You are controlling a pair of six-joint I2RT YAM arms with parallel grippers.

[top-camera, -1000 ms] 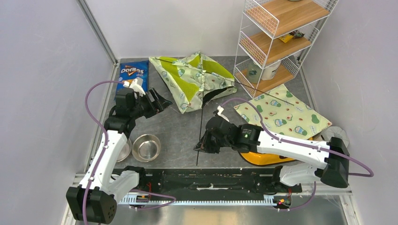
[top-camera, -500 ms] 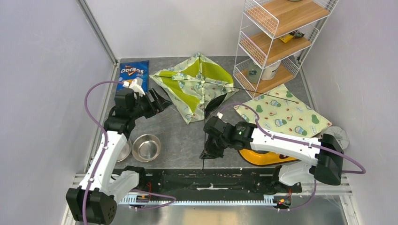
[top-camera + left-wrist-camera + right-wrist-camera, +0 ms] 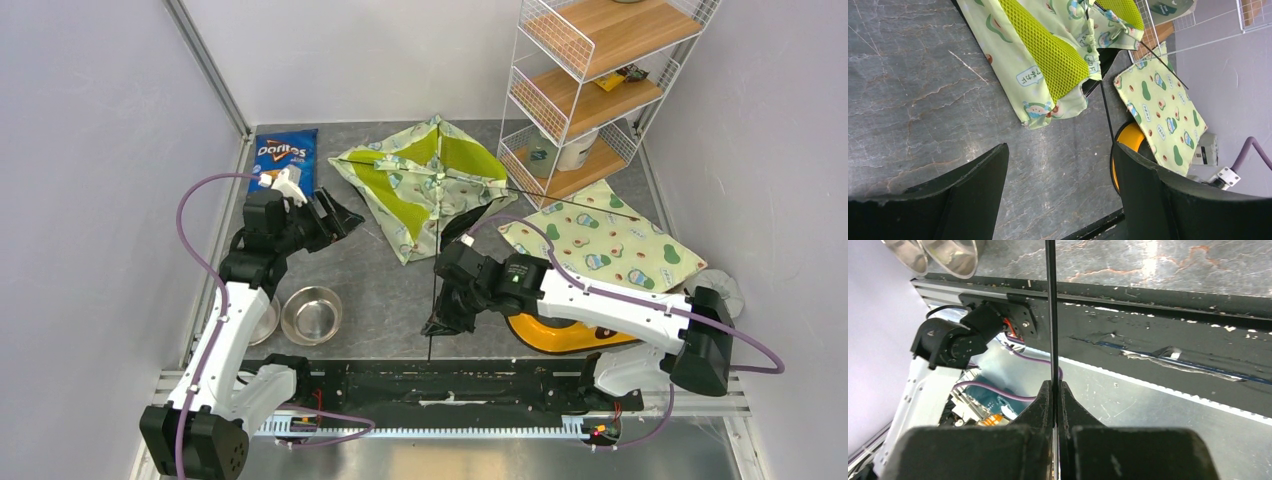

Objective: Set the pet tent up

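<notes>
The pet tent, pale-green avocado print with lime mesh lining, lies collapsed at the back middle of the table; the left wrist view shows its near corner. A thin black pole runs from the tent toward the table's front edge. My right gripper is shut on that pole, which passes between its pads and on past them. My left gripper hangs open just left of the tent, nothing between its fingers. A second pole sticks out to the right over the mat.
The matching flat mat lies at the right, partly over a yellow bowl. A Doritos bag is at the back left. Two steel bowls sit by the left arm. A wire shelf stands at the back right.
The tent has turned and slid right toward the middle. My right gripper moved toward the front edge with the pole, which now points nearly straight at that edge. The left gripper has hardly moved.
</notes>
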